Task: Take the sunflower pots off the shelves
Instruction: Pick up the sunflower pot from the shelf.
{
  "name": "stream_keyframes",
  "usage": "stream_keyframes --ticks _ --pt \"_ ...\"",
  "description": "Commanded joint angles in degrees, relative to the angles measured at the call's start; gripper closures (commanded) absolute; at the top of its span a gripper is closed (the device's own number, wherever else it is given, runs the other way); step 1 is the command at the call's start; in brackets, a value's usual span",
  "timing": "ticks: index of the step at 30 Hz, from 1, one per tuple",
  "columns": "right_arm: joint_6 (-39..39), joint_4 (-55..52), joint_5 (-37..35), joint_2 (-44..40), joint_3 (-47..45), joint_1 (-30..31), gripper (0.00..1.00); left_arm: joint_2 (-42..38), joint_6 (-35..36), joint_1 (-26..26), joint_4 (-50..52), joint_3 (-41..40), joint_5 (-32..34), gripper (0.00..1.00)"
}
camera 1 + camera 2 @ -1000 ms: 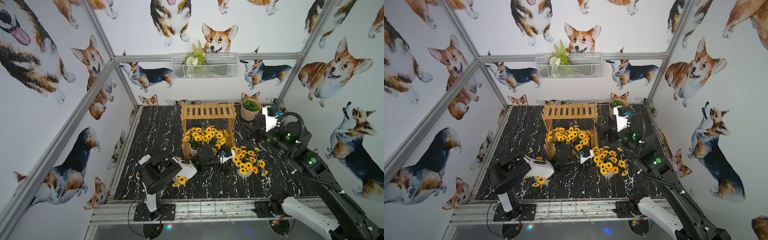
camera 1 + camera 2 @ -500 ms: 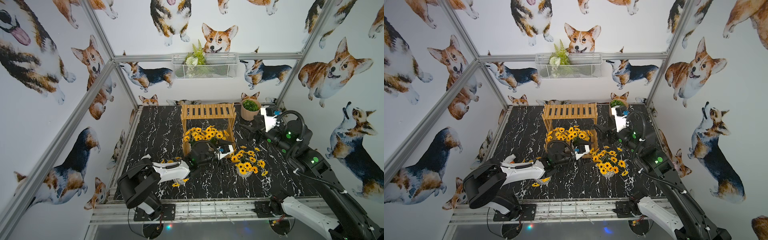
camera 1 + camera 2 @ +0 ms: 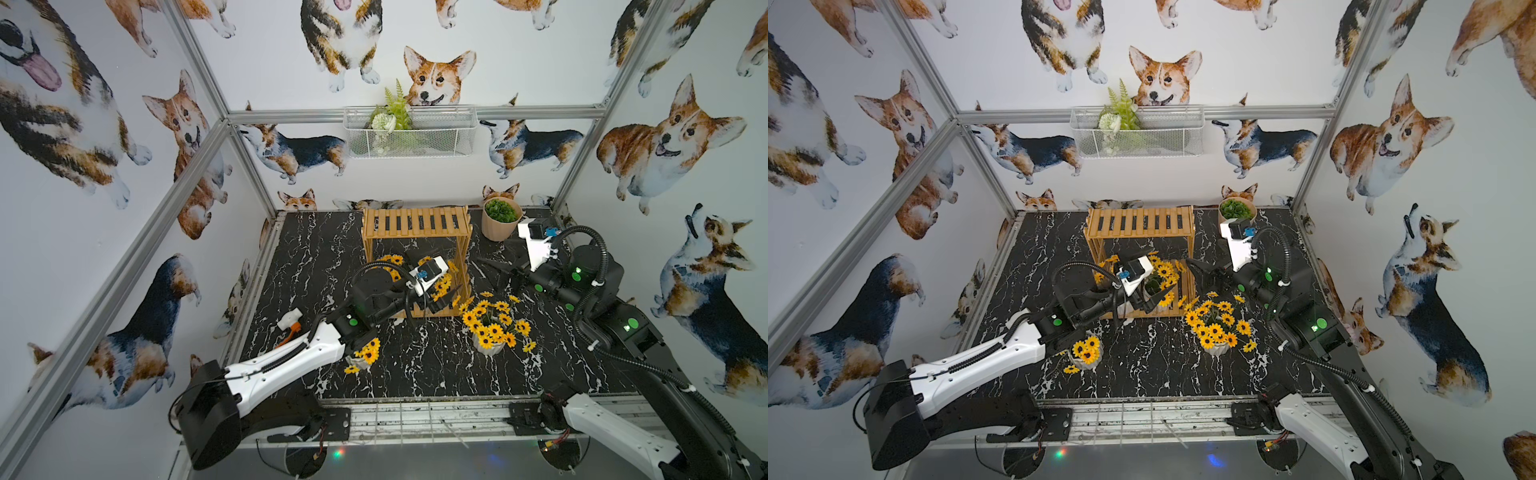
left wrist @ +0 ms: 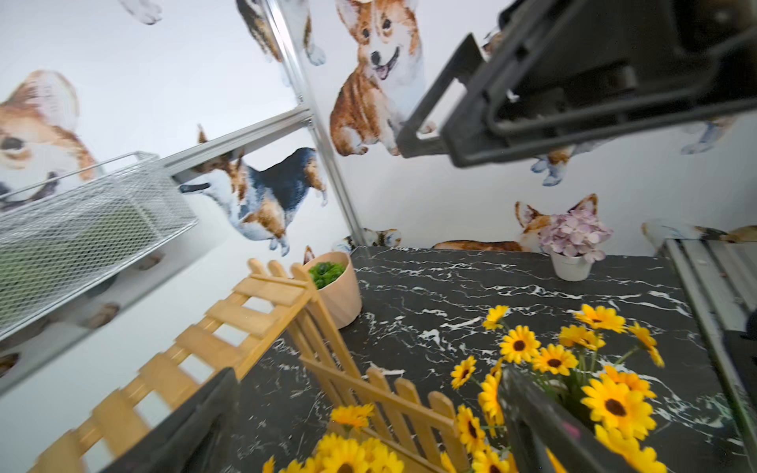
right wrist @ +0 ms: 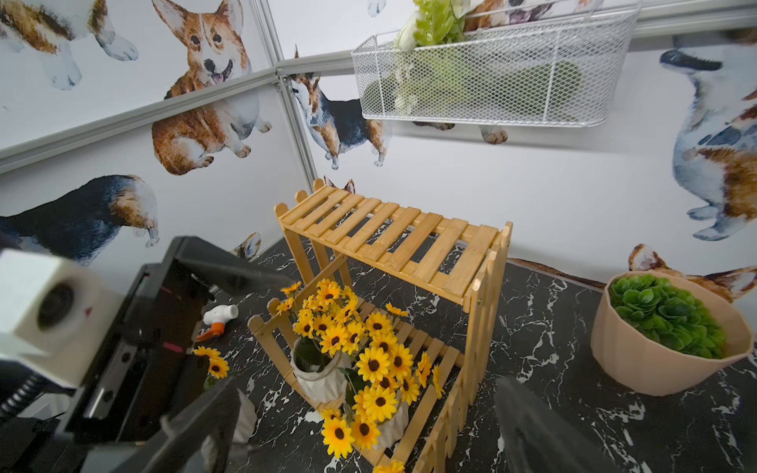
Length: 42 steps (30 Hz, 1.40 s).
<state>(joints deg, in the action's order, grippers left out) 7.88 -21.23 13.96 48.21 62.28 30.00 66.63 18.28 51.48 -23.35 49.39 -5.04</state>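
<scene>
Two sunflower pots (image 5: 368, 360) sitting on the lower board of the shelves (image 5: 393, 241), side by side with blooms tangled together: left-hand pot (image 5: 319, 381) and right-hand pot (image 5: 395, 424), both toward the board's front. Two more standing on the counter (image 3: 316, 257): big bunch (image 3: 492, 332) just off the front right corner of the shelves, smaller bunch (image 3: 368, 353) nearer the counter's front edge and left of middle, half tucked under the left arm (image 3: 291, 360). Shelves themselves parked at the middle of the counter's back edge.

Left pincer (image 4: 368, 370) reaching in over the lower board, jaws wide apart, yellow flower heads right under and between them. Not clamped on anything as far as the views show; can't tell whether a finger brushes a petal.

Right pincer (image 5: 368, 381) hanging just off the right end of the shelves, above the counter, jaws spread wide as well, gripping nothing, aimed at the two shelf pots.

Other bits around: beige pot (image 3: 496, 230) of green leaves near the back right corner, just beside the shelves; white wire basket (image 3: 436, 137) with fern up on the back wall; little white-and-orange spray nozzle (image 3: 291, 322) lying by the left edge; lilac hydrangea pot (image 4: 573, 241) by the right edge, showing only in the left wrist view.
</scene>
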Motion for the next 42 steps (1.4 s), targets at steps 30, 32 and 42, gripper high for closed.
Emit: stream_keyframes --ticks 30,32,42 --pt "5.08 -9.20 -2.55 31.06 10.57 24.75 0.03 -12.92 -26.22 -36.10 39.08 11.04 8.31 0.00" --pt "6.51 -7.95 -3.99 32.05 9.78 26.89 0.03 -12.69 -26.68 -37.40 39.86 11.47 6.55 0.00" --pt "9.52 -8.71 -4.51 38.00 9.22 28.68 0.03 -12.58 -29.17 -40.85 41.01 12.67 1.99 0.00"
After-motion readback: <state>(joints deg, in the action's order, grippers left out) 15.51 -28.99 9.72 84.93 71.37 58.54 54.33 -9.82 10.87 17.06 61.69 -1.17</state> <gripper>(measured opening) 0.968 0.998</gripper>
